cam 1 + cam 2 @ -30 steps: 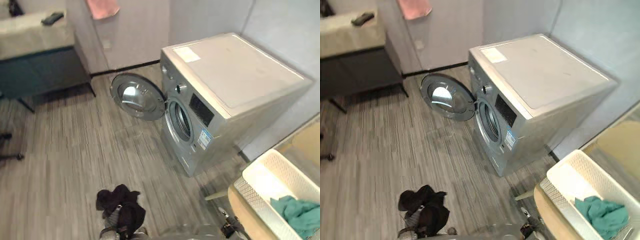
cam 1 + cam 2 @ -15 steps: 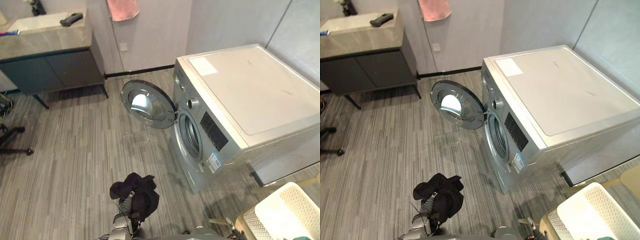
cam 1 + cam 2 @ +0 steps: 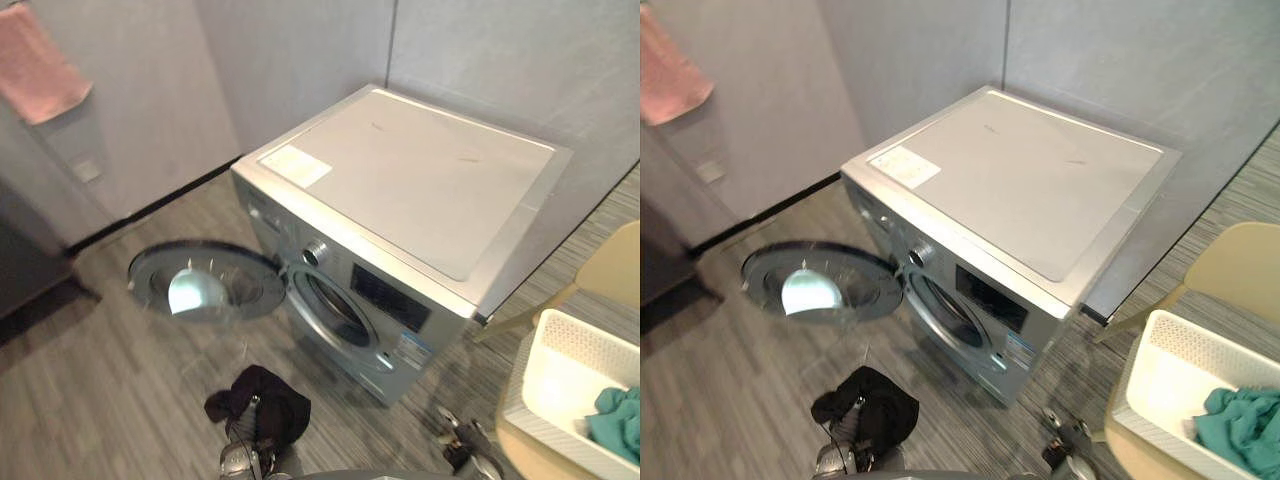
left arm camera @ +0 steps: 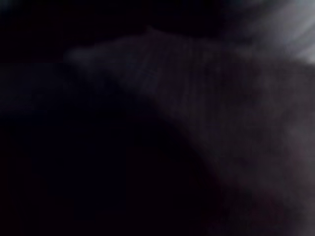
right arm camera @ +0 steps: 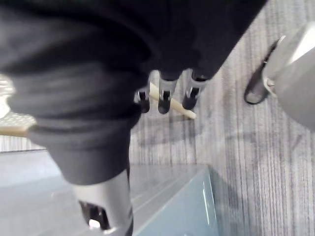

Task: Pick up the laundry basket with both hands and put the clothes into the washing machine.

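A silver washing machine (image 3: pixel 400 170) stands in the corner. Its round door (image 3: pixel 205 285) is swung wide open and the drum opening (image 3: pixel 335 312) faces me. My left hand (image 3: pixel 240 458) is low in front of the machine, with a black garment (image 3: pixel 270 405) bunched round its fingers and held off the floor. At the right, a white laundry basket (image 3: pixel 560 350) sits on a tan chair (image 3: pixel 620 265) with a teal cloth (image 3: pixel 618 425) in it. My right hand (image 5: pixel 166 93) hangs over the floor left of the basket, fingers straight and holding nothing.
A pink towel (image 3: pixel 40 60) hangs on the wall at the far left. Grey plank floor (image 3: pixel 90 390) lies open in front of the machine and under its door. Walls close in behind and to the right of the machine.
The whole picture has swung right, so the camera moved: the sink top has left the view and the basket with the teal cloth shows again. The black garment stays on my left hand.
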